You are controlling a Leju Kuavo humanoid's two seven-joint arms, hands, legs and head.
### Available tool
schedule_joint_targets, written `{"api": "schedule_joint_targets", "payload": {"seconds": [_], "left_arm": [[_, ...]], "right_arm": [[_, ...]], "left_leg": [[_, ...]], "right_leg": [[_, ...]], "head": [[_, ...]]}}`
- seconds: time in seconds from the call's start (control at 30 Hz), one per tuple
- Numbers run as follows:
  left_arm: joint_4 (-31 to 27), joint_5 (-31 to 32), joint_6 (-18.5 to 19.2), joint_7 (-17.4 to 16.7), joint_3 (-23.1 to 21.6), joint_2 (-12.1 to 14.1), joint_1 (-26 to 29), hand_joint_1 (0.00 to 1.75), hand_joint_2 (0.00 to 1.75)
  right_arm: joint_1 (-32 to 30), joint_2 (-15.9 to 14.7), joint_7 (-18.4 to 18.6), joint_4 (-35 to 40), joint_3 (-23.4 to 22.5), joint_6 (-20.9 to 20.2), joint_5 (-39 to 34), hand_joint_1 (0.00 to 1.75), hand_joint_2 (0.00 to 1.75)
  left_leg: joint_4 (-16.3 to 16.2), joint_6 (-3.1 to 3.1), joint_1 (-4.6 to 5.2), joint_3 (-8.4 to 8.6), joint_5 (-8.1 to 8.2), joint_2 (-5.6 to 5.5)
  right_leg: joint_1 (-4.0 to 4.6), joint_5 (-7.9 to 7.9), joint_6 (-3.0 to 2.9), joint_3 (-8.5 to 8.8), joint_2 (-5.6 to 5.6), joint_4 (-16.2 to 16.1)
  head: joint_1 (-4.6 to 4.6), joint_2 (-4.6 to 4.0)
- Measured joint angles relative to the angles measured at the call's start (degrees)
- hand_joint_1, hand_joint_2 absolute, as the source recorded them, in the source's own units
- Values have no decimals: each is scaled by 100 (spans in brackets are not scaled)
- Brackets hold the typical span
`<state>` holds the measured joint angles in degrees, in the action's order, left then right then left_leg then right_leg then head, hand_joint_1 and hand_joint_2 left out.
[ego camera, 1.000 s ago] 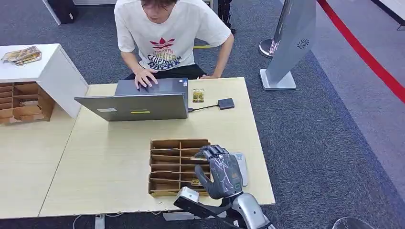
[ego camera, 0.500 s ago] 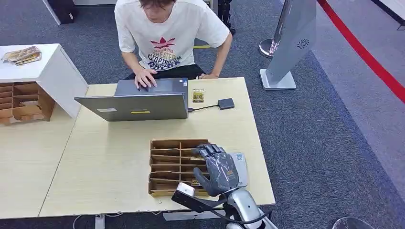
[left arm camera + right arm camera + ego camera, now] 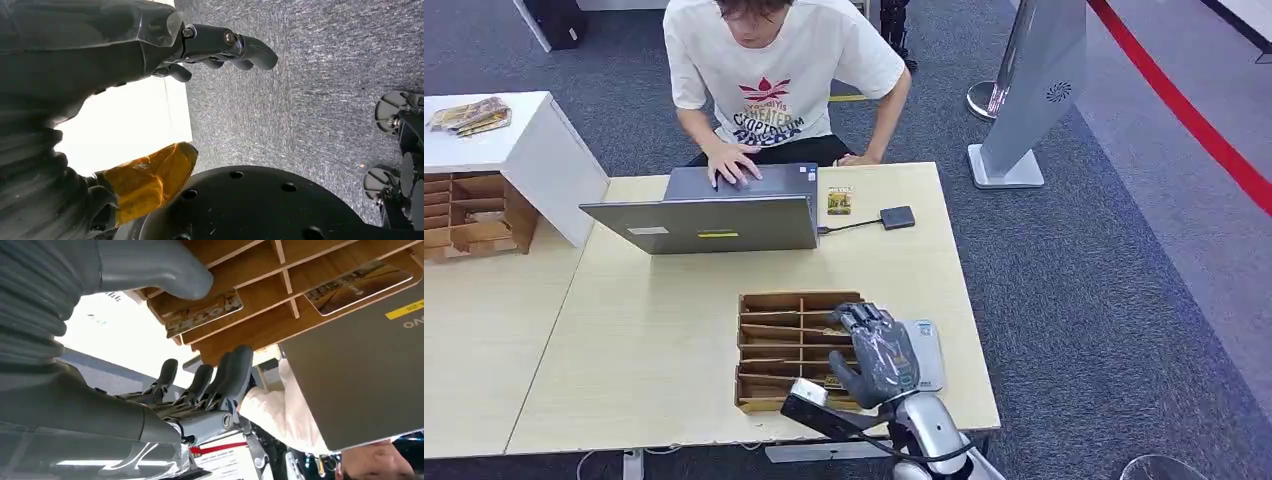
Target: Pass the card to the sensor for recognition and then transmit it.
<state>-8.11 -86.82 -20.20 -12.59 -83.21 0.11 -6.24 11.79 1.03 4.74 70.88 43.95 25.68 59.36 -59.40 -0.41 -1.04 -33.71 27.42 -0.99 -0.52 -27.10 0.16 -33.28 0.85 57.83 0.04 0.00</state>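
A pale wooden table (image 3: pixel 664 330) stands on grey carpet, a second table abutting it at the left of the head view. Nearest the camera, at the lower centre of the frame, the right hand (image 3: pixel 879 355) sits over the right end of a wooden slotted card organizer (image 3: pixel 789 345), its fingers (image 3: pixel 861 318) held apart and reaching over the upper right slots, thumb (image 3: pixel 842 372) low over the bottom right slot; it holds nothing. In the right wrist view the thick grey thumb (image 3: pixel 165 267) lies just beside a patterned card (image 3: pixel 202 314) lying in a slot, though contact cannot be told, and a second, gold card (image 3: pixel 357 287) lies in another slot, with the fingers (image 3: pixel 235 372) spread off the wood. Just right of the organizer a flat grey sensor pad (image 3: pixel 927 352) lies on the table, partly under the hand.

The left hand (image 3: pixel 100 55) hangs beside the table edge over the carpet, its fingers (image 3: pixel 240 47) stretched open with nothing in them.

Farther up the frame an open grey laptop (image 3: pixel 709 215) stands with its back to the camera; to its right lie a small yellow-green card (image 3: pixel 839 200) and a dark adapter (image 3: pixel 897 217) cabled to the laptop. Behind the table a person (image 3: pixel 779 75) in a white printed T-shirt leans in, one hand on the keyboard. At the upper left a white cabinet (image 3: pixel 519 150) carries a packet and a second wooden organizer (image 3: pixel 469 212) lies beside it. At the upper right stand a silver kiosk (image 3: pixel 1039 85) and a red barrier belt (image 3: pixel 1184 105).
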Motion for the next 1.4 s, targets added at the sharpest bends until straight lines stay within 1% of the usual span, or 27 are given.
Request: {"api": "schedule_joint_targets", "payload": {"seconds": [0.03,0.1,0.17,0.33,0.63,0.67,0.7,0.8,0.83,0.9,0.97,1.0,1.03,1.4], "left_arm": [[0,0,0,0,-2,0,1,0,175],[0,0,11,0,-2,0,1,0,175],[0,0,15,0,-2,0,0,0,175],[0,0,28,0,-4,0,1,0,175],[0,-2,48,0,-63,2,0,0,175],[0,-2,48,0,-74,2,0,0,175],[0,-2,50,0,-89,2,0,0,175],[0,-4,50,0,-109,2,0,0,175],[0,-4,50,0,-118,2,0,0,175],[0,-7,50,0,-136,2,0,0,175],[0,-7,50,0,-140,4,0,0,175],[0,-7,50,0,-142,4,0,0,175],[0,-7,50,0,-142,7,0,0,175],[0,-7,50,0,-144,20,0,0,175]], "right_arm": [[12,13,2,-22,0,0,2,86,175],[28,33,31,-61,0,0,4,91,175],[43,48,55,-105,0,0,13,105,175],[78,81,87,-203,-15,-4,63,124,175],[216,127,162,-360,-83,-70,240,134,175],[228,129,164,-371,-94,-72,249,138,175],[236,129,166,-378,-103,-77,258,138,175],[260,133,166,-409,-111,-87,293,129,175],[265,133,168,-417,-114,-107,304,117,175],[272,133,170,-433,-118,-131,313,117,175],[279,133,181,-459,-133,-160,315,112,175],[276,133,184,-474,-138,-166,317,112,175],[278,133,186,-492,-142,-166,315,117,175],[282,133,184,-524,-157,-173,321,115,175]], "left_leg": [[0,0,0,0,0,0],[0,0,0,0,0,0],[0,0,0,0,0,0],[0,0,0,0,0,0],[0,0,0,3,0,0],[0,0,0,4,0,0],[0,0,0,5,0,0],[0,0,0,7,0,0],[0,0,0,8,0,0],[0,0,0,9,-1,0],[0,0,0,9,-1,1],[0,0,0,9,-1,1],[0,0,0,9,-1,1],[0,0,0,8,0,1]], "right_leg": [[0,0,0,0,0,0],[0,0,0,0,0,0],[0,0,0,0,0,0],[0,0,0,0,0,0],[0,0,0,2,0,0],[0,0,0,3,0,0],[0,0,0,4,0,0],[0,1,0,6,0,0],[0,1,0,7,0,0],[0,1,0,8,0,0],[0,2,-1,8,0,0],[0,2,-1,8,0,0],[0,2,-1,8,0,0],[0,1,-1,7,0,0]], "head": [[0,0],[-2,0],[0,0],[-2,0],[0,0],[-2,0],[-2,0],[-2,0],[0,0],[0,0],[-2,0],[0,0],[0,0],[0,0]]}}
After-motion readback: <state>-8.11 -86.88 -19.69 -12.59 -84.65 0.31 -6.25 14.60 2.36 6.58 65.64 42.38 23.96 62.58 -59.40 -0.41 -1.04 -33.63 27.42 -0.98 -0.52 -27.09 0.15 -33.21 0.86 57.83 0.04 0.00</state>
